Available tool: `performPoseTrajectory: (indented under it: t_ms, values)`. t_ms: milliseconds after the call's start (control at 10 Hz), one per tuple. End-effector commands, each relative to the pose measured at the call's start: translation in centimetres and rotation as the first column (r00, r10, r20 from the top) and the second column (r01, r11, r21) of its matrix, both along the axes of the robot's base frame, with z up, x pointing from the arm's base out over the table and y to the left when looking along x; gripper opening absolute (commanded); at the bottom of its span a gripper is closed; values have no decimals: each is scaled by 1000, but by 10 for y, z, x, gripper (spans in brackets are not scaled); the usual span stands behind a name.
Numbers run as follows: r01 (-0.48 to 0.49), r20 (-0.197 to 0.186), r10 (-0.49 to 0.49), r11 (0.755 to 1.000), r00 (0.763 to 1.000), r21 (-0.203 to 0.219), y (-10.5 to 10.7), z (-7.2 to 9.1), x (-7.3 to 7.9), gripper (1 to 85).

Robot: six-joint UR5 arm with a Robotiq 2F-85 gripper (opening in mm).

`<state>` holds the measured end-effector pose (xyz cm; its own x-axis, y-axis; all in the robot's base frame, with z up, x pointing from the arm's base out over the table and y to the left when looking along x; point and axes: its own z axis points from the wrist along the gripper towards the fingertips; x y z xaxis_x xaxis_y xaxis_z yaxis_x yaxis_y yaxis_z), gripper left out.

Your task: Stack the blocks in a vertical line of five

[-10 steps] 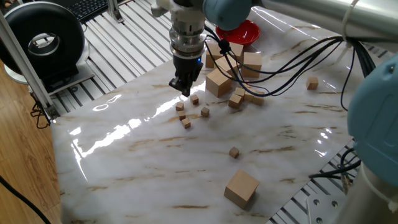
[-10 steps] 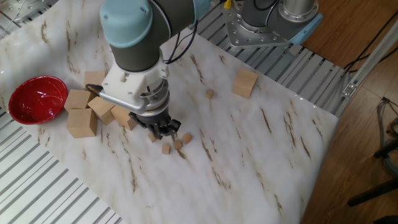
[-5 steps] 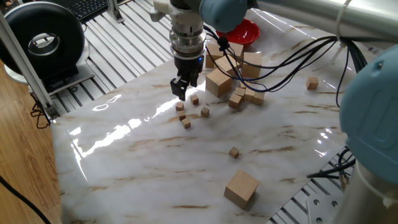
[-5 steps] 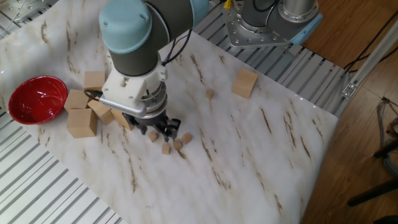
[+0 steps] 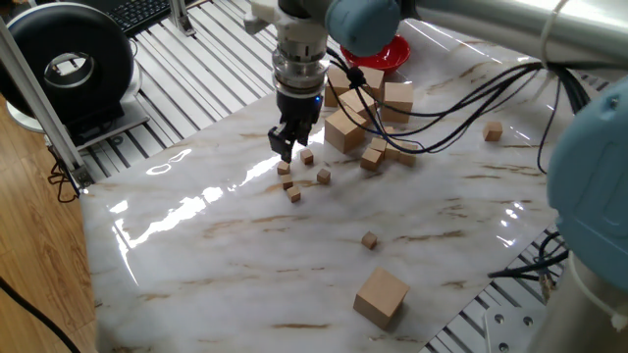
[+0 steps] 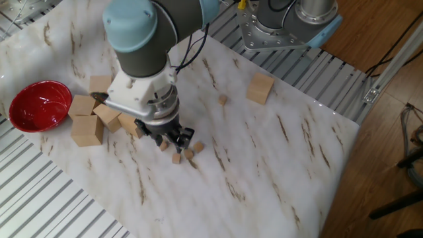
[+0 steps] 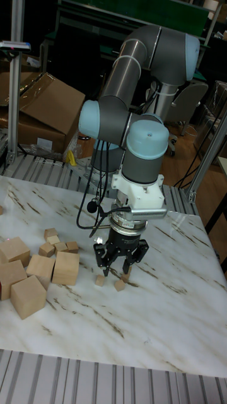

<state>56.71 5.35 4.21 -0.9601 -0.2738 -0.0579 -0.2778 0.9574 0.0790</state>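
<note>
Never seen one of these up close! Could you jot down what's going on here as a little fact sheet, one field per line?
machine: one robot arm with a gripper, low over the table
gripper: fingers spread, nothing visibly held
tiny blocks: a few loose ones scattered by the gripper, one lying apart
stack: none built yet
bigger cubes: clustered near the red bowl
lone big cube: near the table's edge

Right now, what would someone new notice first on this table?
The big grey and light-blue robot arm stands out, its black two-finger gripper low over a loose cluster of tiny plain wooden cubes mid-table. Behind it lie a pile of larger wooden cubes and a shiny red bowl near the table edge.
</note>
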Motion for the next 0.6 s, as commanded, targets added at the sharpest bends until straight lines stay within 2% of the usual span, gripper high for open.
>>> performPoseTrajectory:
  t_ms: [0, 200, 300, 400, 500]
  values:
    - [18, 20, -19, 999, 1000, 37, 0, -2, -9, 460]
    - [20, -48, -19, 1000, 999, 20, -2, -6, -26, 450]
    - [-17, -50, 15, 999, 999, -41, -17, -8, -28, 450]
    - [-37, -62, 33, 996, 998, -78, -25, -8, -32, 450]
    - [-31, -75, 25, 996, 997, -84, -25, -9, -35, 450]
